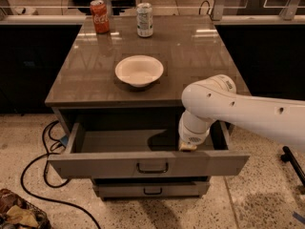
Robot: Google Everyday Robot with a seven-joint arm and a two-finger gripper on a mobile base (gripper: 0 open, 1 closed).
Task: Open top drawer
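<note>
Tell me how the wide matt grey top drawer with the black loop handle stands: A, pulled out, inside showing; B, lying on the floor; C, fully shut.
A: the top drawer juts out from under the tabletop, its grey interior showing, with the gripper down inside near its right front.
</note>
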